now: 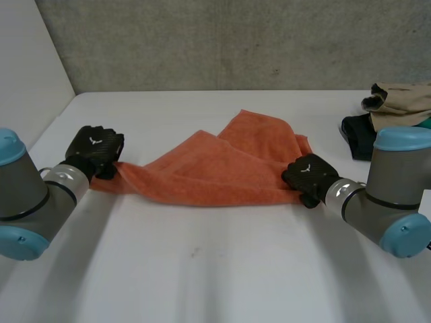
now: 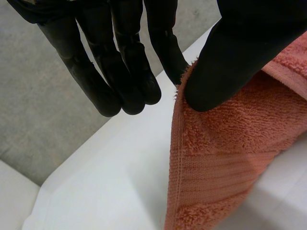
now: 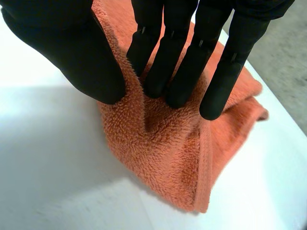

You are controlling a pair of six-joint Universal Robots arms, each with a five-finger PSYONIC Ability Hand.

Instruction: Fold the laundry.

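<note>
On the white surface point(image 1: 215, 269), left hand point(image 1: 94, 149) and right hand point(image 1: 308, 175) pinch opposite ends of the orange terry towel point(image 1: 222, 168); the thin left hold may slip.

Fuzzy terry-cloth towel point(image 1: 215, 171), ribbed hem; smooth matt table point(image 1: 202, 269).

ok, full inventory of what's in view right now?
towel: one, orange, loosely folded, mid-table, held between both hands.
clothes pile: one, beige over black with a bit of teal, far right of the table.
table: one, white, under everything.
wall: one, grey, behind the table.
left arm: one, grey with light-blue caps, near left.
right arm: one, same colours, near right.
left hand: one, black, fingers and thumb pinching the towel's left corner.
right hand: one, black, fingers and thumb pinching the towel's right end.
</note>
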